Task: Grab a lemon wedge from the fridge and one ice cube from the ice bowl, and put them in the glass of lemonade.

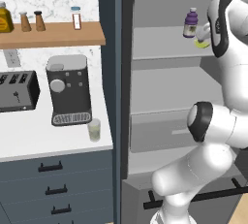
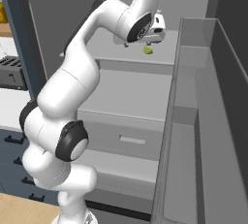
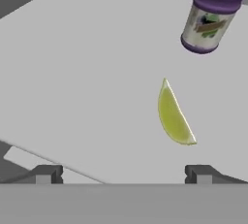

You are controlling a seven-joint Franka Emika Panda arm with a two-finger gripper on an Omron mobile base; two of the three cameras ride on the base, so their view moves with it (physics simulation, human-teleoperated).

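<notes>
Where the white arm reaches into the open fridge (image 1: 116, 72), the gripper (image 3: 123, 173) hangs above the upper shelf (image 3: 87, 87) with its two dark finger tips spread wide and nothing between them.

Item, lemon wedge (image 3: 173, 115): small, yellow-green, crescent-shaped with a glossy skin, lying on the smooth pale grey shelf just ahead of the finger tips and nearer the right-hand one in the hand view; apart from both.

Item, bottle (image 3: 211, 13): rounded purple upper body and base, pale label with green and brown marks; the writing is too blurred to read. Stands beyond the wedge on the same shelf, not touching it.

Item, fridge: tall, dark grey-blue, matte; flat pale grey shelves, a drawer below, door swung open with moulded grey bins (image 2: 193, 136).

Item, glass of lemonade (image 1: 94, 130): small clear tumbler of pale yellowish liquid, on the white counter (image 1: 29, 140) just in front of the coffee machine (image 1: 69, 89), a boxy grey-and-black unit.

Item, toaster (image 1: 18, 91): black, slotted top, left of the machine.

Item, wooden wall shelf (image 1: 53, 35): two brown shakers, a clear jar with a white label, an amber bottle; labels unreadable.
</notes>
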